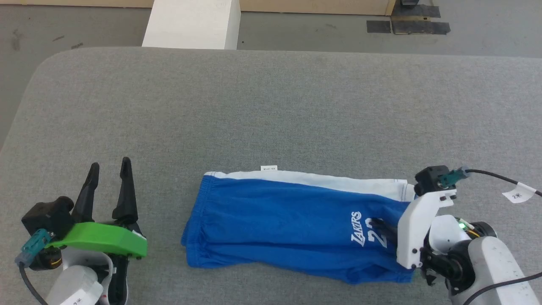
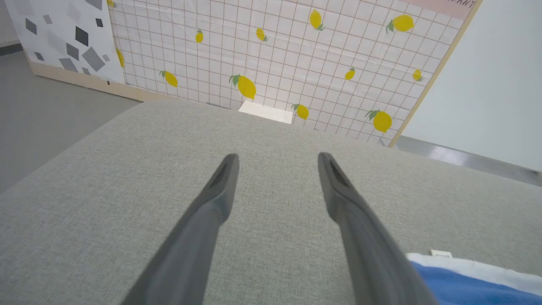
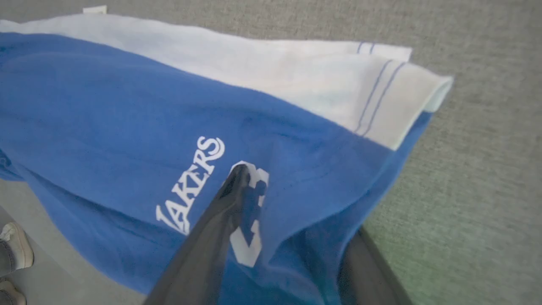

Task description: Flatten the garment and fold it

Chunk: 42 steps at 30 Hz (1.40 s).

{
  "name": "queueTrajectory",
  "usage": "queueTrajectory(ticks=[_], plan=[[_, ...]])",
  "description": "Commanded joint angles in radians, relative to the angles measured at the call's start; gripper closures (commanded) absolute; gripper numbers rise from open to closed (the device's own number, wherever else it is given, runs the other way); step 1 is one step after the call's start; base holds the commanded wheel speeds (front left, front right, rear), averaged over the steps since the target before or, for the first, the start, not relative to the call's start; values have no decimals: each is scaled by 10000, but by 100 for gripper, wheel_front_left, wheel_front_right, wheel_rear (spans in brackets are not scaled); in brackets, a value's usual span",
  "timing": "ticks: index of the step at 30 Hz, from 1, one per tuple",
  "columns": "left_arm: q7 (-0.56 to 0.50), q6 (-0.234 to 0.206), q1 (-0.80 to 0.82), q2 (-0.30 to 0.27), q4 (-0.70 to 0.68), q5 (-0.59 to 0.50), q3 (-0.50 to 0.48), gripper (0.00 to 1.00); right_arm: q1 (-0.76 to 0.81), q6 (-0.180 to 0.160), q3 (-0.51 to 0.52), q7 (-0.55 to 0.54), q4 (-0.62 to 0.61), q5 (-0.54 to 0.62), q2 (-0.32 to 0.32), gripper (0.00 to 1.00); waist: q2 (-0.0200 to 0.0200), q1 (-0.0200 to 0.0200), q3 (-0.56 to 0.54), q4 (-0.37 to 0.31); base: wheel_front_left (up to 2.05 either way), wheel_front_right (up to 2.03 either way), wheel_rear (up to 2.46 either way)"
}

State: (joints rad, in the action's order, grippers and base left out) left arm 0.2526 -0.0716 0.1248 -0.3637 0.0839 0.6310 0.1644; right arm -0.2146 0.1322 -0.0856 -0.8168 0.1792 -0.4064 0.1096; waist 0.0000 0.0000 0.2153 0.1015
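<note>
The garment (image 1: pixel 275 216), royal-blue shorts with a white band along the far edge and white "Lakers" lettering, lies folded lengthwise on the grey padded table (image 1: pixel 254 106). My right gripper (image 1: pixel 381 228) is at its right end. In the right wrist view the garment (image 3: pixel 106 106) lies between the jaws of the right gripper (image 3: pixel 288 186): one finger (image 3: pixel 228 199) rests on top by the printed number, the other runs under the fabric, tip hidden. The jaws stand well apart. My left gripper (image 1: pixel 109 169) sits open to the garment's left, and the left wrist view shows the left gripper (image 2: pixel 277 159) over bare table, with a garment corner (image 2: pixel 465 288) at lower right.
A white block (image 1: pixel 190 23) stands past the table's far edge. A lemon-patterned wall (image 2: pixel 296 51) rises behind it. A person's shoes (image 3: pixel 12 250) show on the floor beside the table. A tagged cable (image 1: pixel 518 195) trails from my right wrist.
</note>
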Motion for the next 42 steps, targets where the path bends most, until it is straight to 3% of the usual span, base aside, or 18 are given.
queueTrajectory(ticks=[1,7,14,19,25,33,37,42], plan=[[75,85,181,63,13,-218,-32,0,71,-15,-53,7,315,-23,57,100,0,0,-52,-17,0,0,0],[87,351,166,249,-80,-583,-137,0,49,-15,715,173,493,211,535,100,0,0,-185,-93,0,0,0],[89,483,89,332,-144,-1208,-313,0,-12,-15,2513,125,543,1195,1119,100,0,0,-248,-223,0,0,0],[90,514,-9,370,-59,-1485,-332,0,-45,-15,2894,-110,391,1881,1317,100,0,0,-335,-322,0,0,0],[90,499,-106,344,152,-1683,-210,0,238,-15,2099,-1475,-995,2070,1573,100,0,0,-524,-411,0,0,0],[-14,352,-172,357,214,-1637,-181,0,459,-15,485,-3439,-3805,954,1674,100,0,0,-630,-428,0,0,0],[-27,345,-120,392,192,-1575,-154,0,280,-15,-351,-3461,-4113,667,1285,100,0,0,-554,-302,0,0,0],[-16,406,-57,406,180,-1518,-120,0,-265,-15,-1309,-2731,-3493,589,731,100,0,0,-430,-63,0,0,0]])
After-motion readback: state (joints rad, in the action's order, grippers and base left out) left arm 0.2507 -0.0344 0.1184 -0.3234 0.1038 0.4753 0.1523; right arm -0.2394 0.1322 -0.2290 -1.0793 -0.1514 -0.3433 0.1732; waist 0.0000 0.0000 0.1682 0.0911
